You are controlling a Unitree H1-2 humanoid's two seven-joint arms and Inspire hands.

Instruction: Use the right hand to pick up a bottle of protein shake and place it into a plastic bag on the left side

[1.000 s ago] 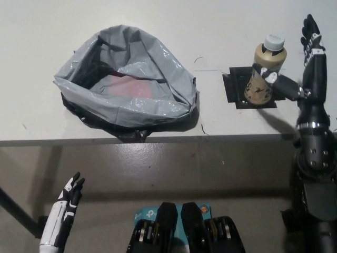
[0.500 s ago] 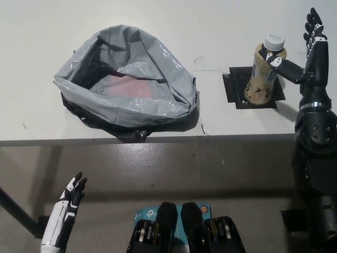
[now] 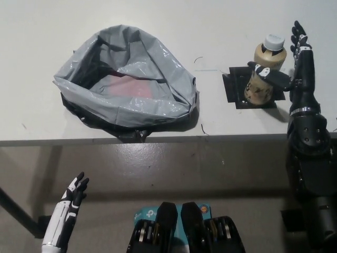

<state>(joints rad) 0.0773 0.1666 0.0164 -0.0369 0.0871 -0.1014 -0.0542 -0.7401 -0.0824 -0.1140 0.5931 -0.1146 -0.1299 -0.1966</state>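
Observation:
The protein shake bottle [image 3: 265, 71], tan with a grey cap, stands upright on the white table [image 3: 221, 31] at the right. My black right hand [image 3: 294, 68] is against its right side, thumb lying across the bottle's front and the other fingers [image 3: 300, 42] pointing up, spread and not wrapped round it. The grey plastic bag [image 3: 126, 84] lies open on the table's left half, with something pinkish showing inside. My white left hand [image 3: 71, 203] rests low at the lower left, below the table, with its fingers apart.
The bottle stands on a black tape square [image 3: 235, 90]. The table's front edge [image 3: 158, 140] runs across the middle of the view, with grey floor below. A dark table leg [image 3: 16, 211] slants at the lower left.
My right hand has shifted left toward the bottle, and its thumb has come down across the bottle's front. Bottle, bag and left hand are where they were.

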